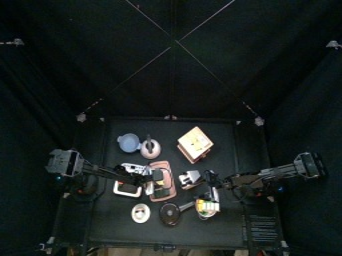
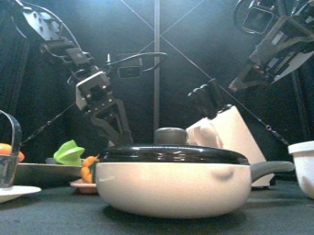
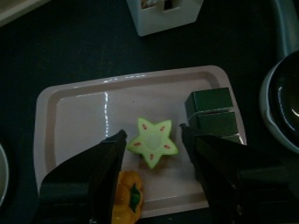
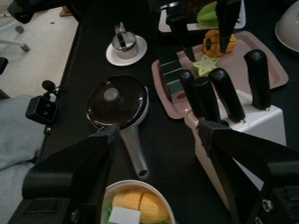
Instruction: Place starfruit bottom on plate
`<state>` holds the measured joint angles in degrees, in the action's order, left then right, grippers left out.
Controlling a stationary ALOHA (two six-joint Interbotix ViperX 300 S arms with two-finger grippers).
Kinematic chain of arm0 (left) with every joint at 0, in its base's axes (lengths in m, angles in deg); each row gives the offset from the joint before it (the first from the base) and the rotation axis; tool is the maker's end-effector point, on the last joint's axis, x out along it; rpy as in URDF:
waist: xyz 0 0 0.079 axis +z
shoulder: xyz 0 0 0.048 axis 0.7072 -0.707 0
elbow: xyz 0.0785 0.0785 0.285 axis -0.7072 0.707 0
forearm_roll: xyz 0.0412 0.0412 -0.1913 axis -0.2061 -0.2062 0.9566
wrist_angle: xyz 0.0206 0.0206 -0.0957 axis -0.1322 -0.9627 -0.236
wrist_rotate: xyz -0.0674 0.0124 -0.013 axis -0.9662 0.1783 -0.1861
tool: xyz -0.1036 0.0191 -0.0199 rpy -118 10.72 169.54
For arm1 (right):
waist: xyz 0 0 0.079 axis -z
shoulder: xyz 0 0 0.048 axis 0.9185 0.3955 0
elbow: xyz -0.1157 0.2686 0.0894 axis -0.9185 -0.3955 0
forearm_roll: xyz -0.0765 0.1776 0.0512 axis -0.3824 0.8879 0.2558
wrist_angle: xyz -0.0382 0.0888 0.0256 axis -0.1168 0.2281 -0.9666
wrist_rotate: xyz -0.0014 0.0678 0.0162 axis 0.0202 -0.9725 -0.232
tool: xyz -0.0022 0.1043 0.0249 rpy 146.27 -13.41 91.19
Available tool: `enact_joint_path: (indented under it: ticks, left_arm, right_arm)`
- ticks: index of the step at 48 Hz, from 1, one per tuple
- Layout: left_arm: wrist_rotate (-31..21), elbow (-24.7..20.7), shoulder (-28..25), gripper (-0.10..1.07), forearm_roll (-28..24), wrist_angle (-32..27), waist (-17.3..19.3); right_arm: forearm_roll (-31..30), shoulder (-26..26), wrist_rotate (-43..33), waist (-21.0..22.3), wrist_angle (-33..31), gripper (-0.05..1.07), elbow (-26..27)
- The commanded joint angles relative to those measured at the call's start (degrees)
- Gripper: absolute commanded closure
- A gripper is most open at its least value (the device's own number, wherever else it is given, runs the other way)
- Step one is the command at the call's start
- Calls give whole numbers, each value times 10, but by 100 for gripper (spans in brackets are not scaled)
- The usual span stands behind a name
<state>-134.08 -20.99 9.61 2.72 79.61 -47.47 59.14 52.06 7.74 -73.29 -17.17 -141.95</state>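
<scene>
Pale pink, the plate point(image 3: 82, 122) fills the left wrist view, and on it lies the green starfruit piece point(image 3: 155, 141), flat with its five points showing. The left gripper point(image 3: 158, 166) hangs just above the plate, its jaws wide apart on either side of the starfruit and touching nothing. A few dark green blocks point(image 3: 214, 114) sit on the plate just beside the starfruit, and an orange pepper point(image 3: 129, 192) lies at the plate's near edge. A white knife block point(image 3: 167, 13) stands beyond the plate.

From above, the plate point(image 1: 139, 176) lies left of the middle of the black surface point(image 1: 227, 140), with the left gripper point(image 1: 135, 171) over it; the starfruit is too small to make out there. The right gripper point(image 1: 214, 182) hovers to the right of the plate.

At table height a white pot with a black lid point(image 2: 172, 176) stands in front, and the left gripper point(image 2: 117, 124) hangs behind it, above the plate's side.

In the right wrist view the right gripper point(image 4: 152, 175) has its jaws apart and empty; the plate point(image 4: 251, 61) lies beyond, next to a black frying pan point(image 4: 119, 103) and a bowl of food point(image 4: 136, 206)
</scene>
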Motion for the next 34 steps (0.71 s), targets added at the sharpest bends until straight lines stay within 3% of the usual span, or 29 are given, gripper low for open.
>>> enact_joint_path:
  ticks: [1,20,28,34]
  left_arm:
    - [0,-11,6,9,-2,1,1]
    - [1,-11,22,9,-1,-26,-1]
    - [-7,-2,55,10,9,-133,-37]
    - [-21,-11,76,10,49,-242,-77]
  right_arm:
    - [1,0,0,1,4,2,6]
    - [1,5,-1,1,4,2,6]
    - [1,5,-1,1,4,2,4]
    - [1,8,-1,1,4,2,4]
